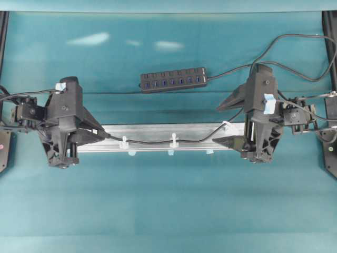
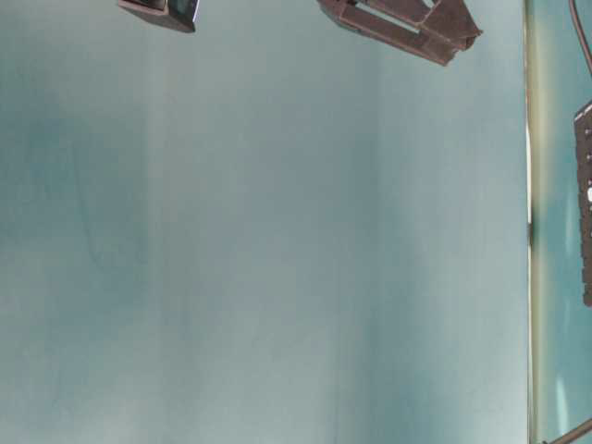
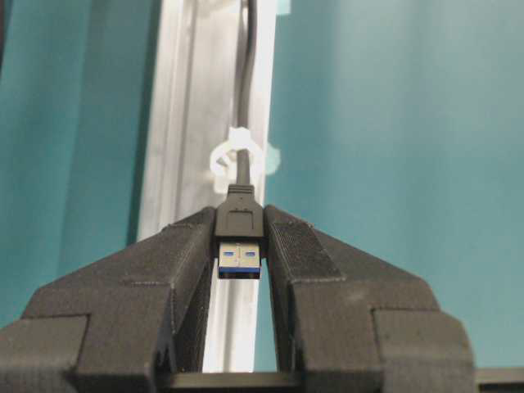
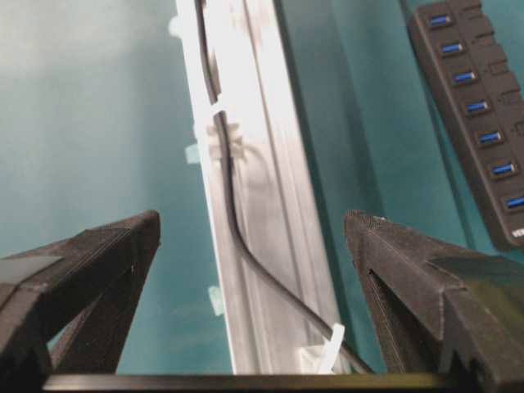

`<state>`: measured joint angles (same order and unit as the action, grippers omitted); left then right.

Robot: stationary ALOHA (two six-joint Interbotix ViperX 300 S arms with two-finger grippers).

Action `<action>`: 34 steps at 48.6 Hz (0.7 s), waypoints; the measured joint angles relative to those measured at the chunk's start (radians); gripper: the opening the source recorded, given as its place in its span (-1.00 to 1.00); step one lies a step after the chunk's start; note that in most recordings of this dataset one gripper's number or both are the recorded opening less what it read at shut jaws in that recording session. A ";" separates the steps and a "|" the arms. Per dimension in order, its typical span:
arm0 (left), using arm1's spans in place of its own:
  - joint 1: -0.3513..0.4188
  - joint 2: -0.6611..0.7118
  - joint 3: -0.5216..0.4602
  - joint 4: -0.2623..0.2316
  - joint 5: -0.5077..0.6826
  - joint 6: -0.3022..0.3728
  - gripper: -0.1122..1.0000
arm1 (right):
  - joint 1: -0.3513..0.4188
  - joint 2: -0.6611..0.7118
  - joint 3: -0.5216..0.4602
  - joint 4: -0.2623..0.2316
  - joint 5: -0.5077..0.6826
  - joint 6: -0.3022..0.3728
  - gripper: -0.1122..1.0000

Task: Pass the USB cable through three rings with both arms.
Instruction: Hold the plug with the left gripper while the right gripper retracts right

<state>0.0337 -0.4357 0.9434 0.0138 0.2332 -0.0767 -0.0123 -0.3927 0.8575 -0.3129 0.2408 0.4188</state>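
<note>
Black USB cable point(image 1: 158, 141) runs lengthwise along the rail point(image 1: 158, 129) through all three rings point(image 1: 174, 140); left gripper point(image 3: 240, 262) clamps its plug, right gripper point(image 4: 250, 270) gapes wide around the other end.

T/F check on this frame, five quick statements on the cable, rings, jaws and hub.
1. The left gripper is shut on the USB plug. True.
2. The right gripper is clamped on the cable. False: its jaws stand wide open, with the cable running between them untouched.
3. The cable runs along the silver rail past the white rings. True.
4. The plug is inserted in the black hub. False: it sits in the left jaws, away from the hub.
5. The hub lies on the rail. False: it lies on the teal cloth beyond the rail.
</note>
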 measured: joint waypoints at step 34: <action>0.000 -0.026 -0.002 0.002 0.029 0.000 -0.41 | -0.002 0.002 0.000 0.000 0.000 0.000 0.81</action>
<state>0.0337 -0.4617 0.9419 0.0153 0.2623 -0.0767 -0.0138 -0.3912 0.8575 -0.3129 0.2408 0.4188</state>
